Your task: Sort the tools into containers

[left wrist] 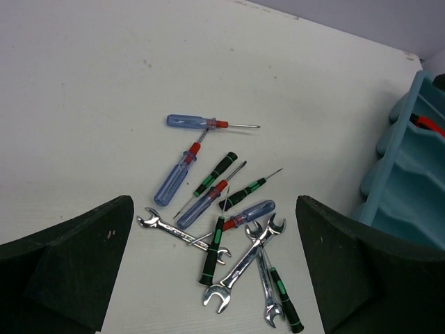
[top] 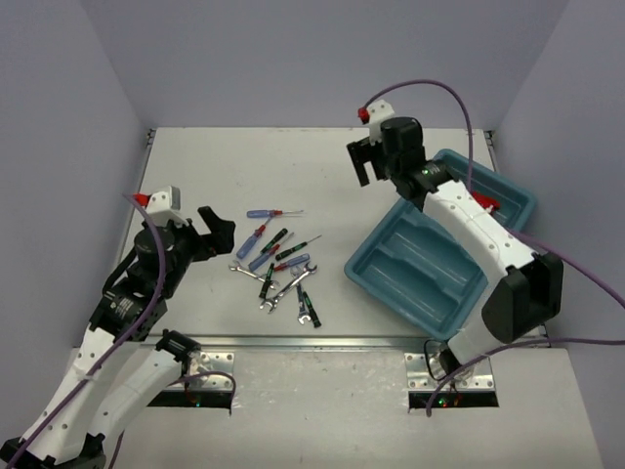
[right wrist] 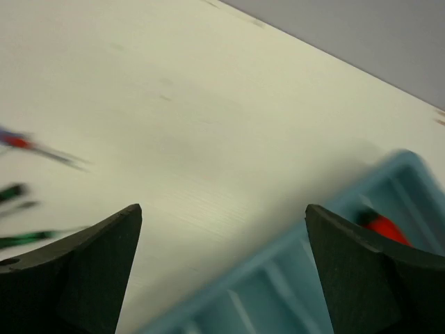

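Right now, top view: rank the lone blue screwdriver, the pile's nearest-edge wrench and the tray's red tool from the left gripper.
1. Lone blue screwdriver: beside the left gripper.
2. Wrench: pile's near end.
3. Red tool: in the tray, far right.

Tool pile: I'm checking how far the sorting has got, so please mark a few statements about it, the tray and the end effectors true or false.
1. The tools lie loose on the table, outside the tray. True.
2. The left end effector grips a wrench. False: it is open and empty, beside the pile.
3. A red item lies in the tray's far compartment. True.
4. The right end effector is shut. False: it is open and holds nothing.
5. The tray sits left of the pile. False: it is on the right.
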Tool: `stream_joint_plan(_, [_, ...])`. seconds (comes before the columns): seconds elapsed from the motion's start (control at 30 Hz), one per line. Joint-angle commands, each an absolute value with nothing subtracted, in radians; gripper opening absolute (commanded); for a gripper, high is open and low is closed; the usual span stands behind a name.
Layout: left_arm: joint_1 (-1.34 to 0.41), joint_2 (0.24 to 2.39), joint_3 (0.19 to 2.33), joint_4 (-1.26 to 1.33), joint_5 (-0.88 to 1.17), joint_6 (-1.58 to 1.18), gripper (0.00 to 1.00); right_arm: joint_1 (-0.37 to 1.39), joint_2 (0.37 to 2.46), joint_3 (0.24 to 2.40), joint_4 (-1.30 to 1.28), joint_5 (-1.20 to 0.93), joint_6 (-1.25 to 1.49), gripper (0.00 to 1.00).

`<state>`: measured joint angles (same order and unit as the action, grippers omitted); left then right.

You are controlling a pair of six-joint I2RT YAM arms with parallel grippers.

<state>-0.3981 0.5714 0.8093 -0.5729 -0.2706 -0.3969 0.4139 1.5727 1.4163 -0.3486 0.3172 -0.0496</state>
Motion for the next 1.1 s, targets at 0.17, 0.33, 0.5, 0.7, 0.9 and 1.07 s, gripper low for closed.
stream_joint_plan(0.17, [-0.327, 0.645, 0.824, -0.557, -0.3, -0.394, 1.0, 0.809, 1.509, 1.171, -0.269, 0.307, 0.4, 0.99])
stream_joint_plan(0.33, [-0.284, 0.655, 0.822, -0.555, -0.298, -0.396, 1.0, 0.816, 1.694, 1.249, -0.252, 0.171, 0.293, 0.99])
stream_joint_plan(0.5, [-0.281, 0.67, 0.819, -0.551, -0.289, -0.396, 1.0, 0.811, 1.92, 1.442, -0.341, 0.089, -0.02, 0.99])
stream_joint_plan(0.7, [-0.276, 0.696, 0.821, -0.551, -0.27, -0.39, 1.0, 0.767, 2.126, 1.698, -0.423, 0.069, -0.287, 0.77])
stream_joint_plan(0.9, [-0.275, 0.69, 0.821, -0.549, -0.276, -0.388, 1.0, 0.751, 2.267, 1.85, -0.446, 0.047, -0.395, 0.73])
stream_joint_plan(1.07, [-0.275, 0.693, 0.822, -0.549, -0.271, -0.387, 1.0, 0.728, 2.363, 1.939, -0.465, -0.07, -0.476, 0.66])
